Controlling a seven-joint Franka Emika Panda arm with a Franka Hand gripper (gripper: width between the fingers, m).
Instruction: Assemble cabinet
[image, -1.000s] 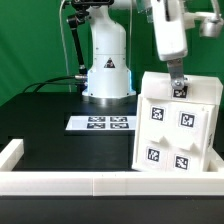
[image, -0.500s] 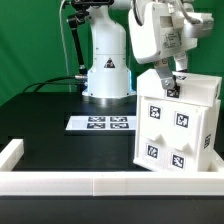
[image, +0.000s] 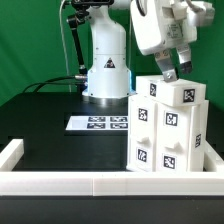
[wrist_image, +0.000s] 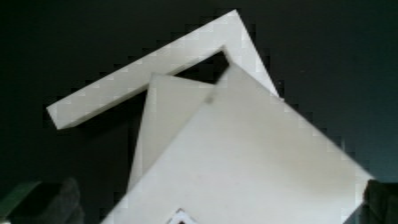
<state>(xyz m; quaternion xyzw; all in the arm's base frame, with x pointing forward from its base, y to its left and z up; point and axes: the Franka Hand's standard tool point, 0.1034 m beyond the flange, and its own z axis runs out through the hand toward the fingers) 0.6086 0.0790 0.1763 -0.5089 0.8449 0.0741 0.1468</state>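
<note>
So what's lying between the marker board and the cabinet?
Nothing: in the exterior view only bare black table separates the marker board from the cabinet.

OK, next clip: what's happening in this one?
A Franka arm is working on the white tagged cabinet, which stands on the black table at the exterior view's right, against the white rail at the front. The gripper is at the cabinet's top edge; whether it actually grips it cannot be told. The cabinet shows two tagged faces to the camera. The marker board lies flat near the robot's base. The wrist view shows only angled white panels close up.
</note>
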